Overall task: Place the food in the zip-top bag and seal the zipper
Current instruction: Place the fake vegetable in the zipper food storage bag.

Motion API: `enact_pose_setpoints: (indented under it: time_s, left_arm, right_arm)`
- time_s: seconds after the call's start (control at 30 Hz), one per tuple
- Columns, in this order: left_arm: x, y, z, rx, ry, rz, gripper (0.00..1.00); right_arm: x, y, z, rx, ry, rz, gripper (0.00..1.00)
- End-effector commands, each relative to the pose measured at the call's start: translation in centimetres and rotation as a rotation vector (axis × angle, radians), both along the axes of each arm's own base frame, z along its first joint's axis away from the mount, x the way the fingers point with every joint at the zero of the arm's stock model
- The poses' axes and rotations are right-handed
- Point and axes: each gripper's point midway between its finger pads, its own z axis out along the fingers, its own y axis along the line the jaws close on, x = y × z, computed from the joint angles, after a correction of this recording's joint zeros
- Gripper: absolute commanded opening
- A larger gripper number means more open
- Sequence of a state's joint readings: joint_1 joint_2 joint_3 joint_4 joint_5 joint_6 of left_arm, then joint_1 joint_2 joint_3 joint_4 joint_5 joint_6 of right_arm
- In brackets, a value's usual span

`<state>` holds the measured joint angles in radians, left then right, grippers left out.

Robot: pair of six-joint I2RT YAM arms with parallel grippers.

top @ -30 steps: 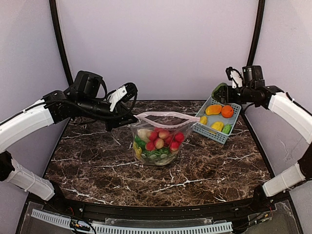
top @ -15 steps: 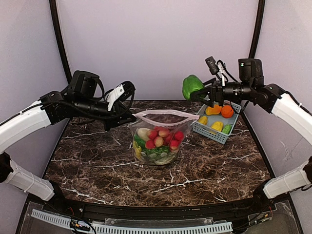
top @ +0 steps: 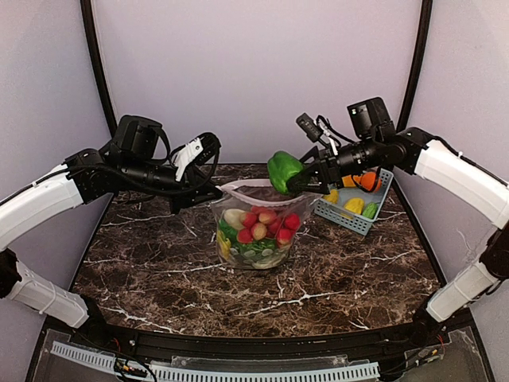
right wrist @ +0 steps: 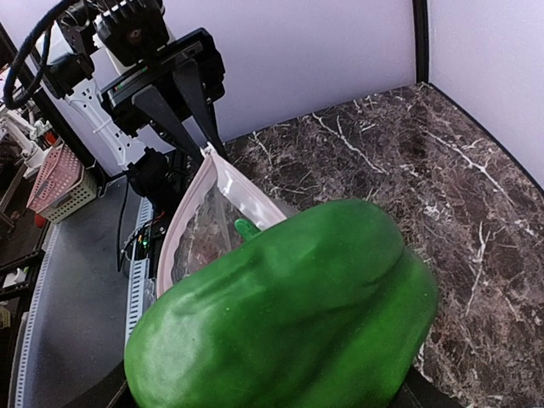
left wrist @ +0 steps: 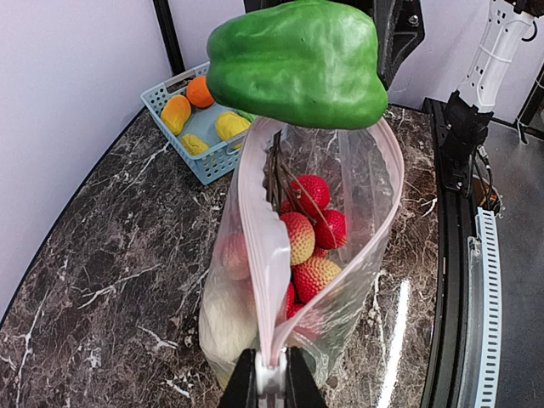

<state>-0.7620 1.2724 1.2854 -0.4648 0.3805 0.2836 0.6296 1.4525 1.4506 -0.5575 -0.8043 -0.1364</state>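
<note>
Marble worktop (top: 358,270), centre: left tool (left wrist: 270,382) pinches bag (top: 254,231) at its rim; right tool (top: 301,180) grips green pepper (top: 283,170) just above the open mouth.

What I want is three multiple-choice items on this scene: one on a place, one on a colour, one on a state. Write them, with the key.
1. Where is the pepper in relation to the bag?
A. Inside it, at the bottom
B. In the air above its mouth
C. Behind it, lying on the table

2. What colour is the basket?
A. Red
B. Black
C. Blue

3. How is the bag's mouth?
A. Open
B. Zipped shut
C. Folded flat

Key:
1 B: the right gripper holds the pepper over the rim.
2 C: its slatted walls are blue.
3 A: the left gripper pinches one end and the rim gapes wide.
</note>
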Motion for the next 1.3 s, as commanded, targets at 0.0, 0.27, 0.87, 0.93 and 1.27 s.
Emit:
enact_pose_setpoints:
  time_s: [0.0, 0.27, 0.87, 0.93, 1.27]
  left_arm:
    - [-0.6, 0.3, 1.1, -0.032, -0.024, -0.004, 0.01]
    - [-0.5, 0.3, 1.0, -0.028, -0.026, -0.004, 0.01]
    - [-0.1, 0.5, 1.0, -0.016, -0.031, 0.024, 0.01]
    - [-0.3, 0.5, 1.1, -0.021, -0.032, 0.018, 0.01]
    - [-0.8, 0.4, 1.4, -0.034, -0.034, -0.009, 0.01]
  right_arm:
    - [-1.3, 0.7, -0.1, -0.025, 0.022, 0.071, 0.53]
    - [-2.6, 1.4, -0.7, -0.069, 0.054, 0.123, 0.53]
    - [-5.3, 2.4, -1.8, -0.165, 0.100, 0.207, 0.50]
    - [-5.1, 2.6, -2.4, -0.175, 0.122, 0.211, 0.49]
    - [-4.0, 3.4, -3.0, -0.201, 0.177, 0.180, 0.48]
